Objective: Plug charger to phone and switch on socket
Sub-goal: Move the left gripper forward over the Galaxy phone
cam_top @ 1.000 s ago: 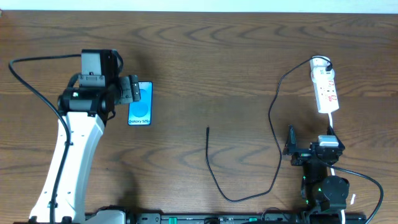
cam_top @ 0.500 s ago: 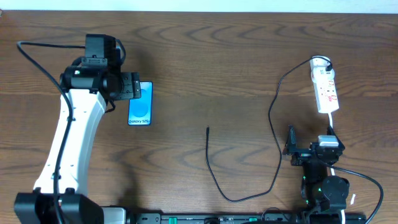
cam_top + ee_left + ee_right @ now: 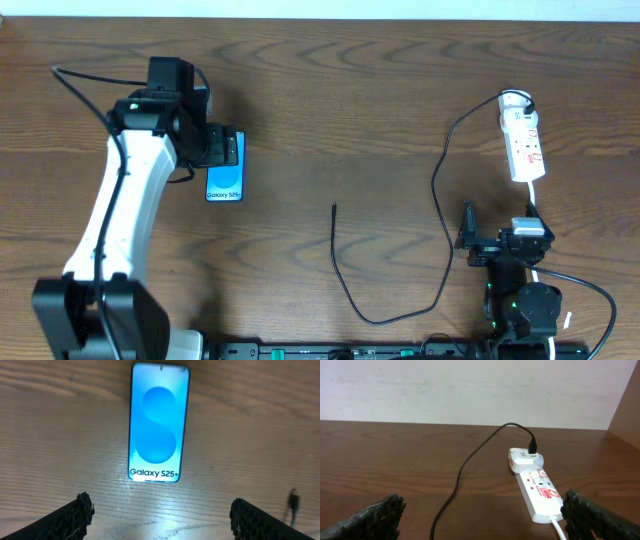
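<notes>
The phone (image 3: 226, 176) lies flat at the left of the table, its blue screen lit. In the left wrist view the phone (image 3: 159, 422) lies ahead of the fingers. My left gripper (image 3: 221, 147) hovers over its far end, open and holding nothing (image 3: 162, 510). The charger (image 3: 441, 195) runs from a white adapter (image 3: 514, 101) on the socket (image 3: 523, 145), loops toward the front edge and ends in its plug tip (image 3: 334, 208) mid-table. My right gripper (image 3: 482, 515) is open and empty, just short of the socket (image 3: 540, 491) and charger cable (image 3: 465, 467).
The socket's white cord (image 3: 533, 195) runs back past the right arm base (image 3: 520, 300). A pale wall (image 3: 470, 390) stands behind the table's far edge. A thick black robot cable (image 3: 85, 80) arcs off the left arm.
My left arm has swung toward the far side and right, bringing its gripper over the phone's far end. The right arm, charger and socket have not moved.
</notes>
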### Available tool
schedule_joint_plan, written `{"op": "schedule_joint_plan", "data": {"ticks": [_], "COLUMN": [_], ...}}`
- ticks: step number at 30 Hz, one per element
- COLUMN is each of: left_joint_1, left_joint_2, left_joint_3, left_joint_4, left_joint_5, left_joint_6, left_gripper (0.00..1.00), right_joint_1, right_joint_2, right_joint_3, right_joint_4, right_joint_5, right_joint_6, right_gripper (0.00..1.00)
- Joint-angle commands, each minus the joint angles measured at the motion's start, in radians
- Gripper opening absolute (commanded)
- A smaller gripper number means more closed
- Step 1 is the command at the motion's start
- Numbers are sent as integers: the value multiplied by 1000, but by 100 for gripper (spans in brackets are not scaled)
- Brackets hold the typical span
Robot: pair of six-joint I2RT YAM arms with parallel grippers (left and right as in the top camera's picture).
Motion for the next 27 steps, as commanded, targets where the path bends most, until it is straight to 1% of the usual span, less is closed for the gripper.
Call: {"op": "schedule_joint_plan", "data": {"ticks": [1, 10, 11, 12, 13, 14, 15, 16, 18, 19, 22, 27], "left_joint_1": [2, 2, 2, 2, 2, 2, 2, 2, 2, 2, 2, 2], "left_joint_2": [65, 141, 141, 141, 141, 141, 141, 141, 141, 141, 141, 143], "left_joint_3": [18, 18, 18, 18, 18, 18, 18, 18, 18, 18, 17, 17], "left_joint_4": [-10, 14, 14, 17, 19, 22, 26, 30, 39, 40, 38, 40], "left_joint_5": [16, 16, 16, 15, 12, 12, 12, 12, 13, 13, 17, 9], "left_joint_6": [10, 10, 10, 10, 10, 10, 10, 10, 10, 10, -1, 49], "left_gripper": [90, 89, 79, 56, 41, 29, 29, 33, 87, 98, 99, 99], "right_joint_1": [6, 6, 6, 6, 6, 6, 6, 6, 6, 6, 6, 6], "right_joint_2": [-7, -7, -7, -7, -7, -7, -7, -7, -7, -7, -7, -7], "right_joint_3": [-1, -1, -1, -1, -1, -1, -1, -1, -1, -1, -1, -1], "right_joint_4": [-4, -4, -4, -3, -3, -4, -4, -4, -4, -3, -3, -3], "right_joint_5": [9, 9, 9, 9, 9, 9, 9, 9, 9, 9, 9, 9], "right_joint_6": [14, 14, 14, 14, 14, 14, 14, 14, 14, 14, 14, 14], "right_gripper": [99, 99, 99, 99, 99, 99, 99, 99, 99, 99, 99, 99]}}
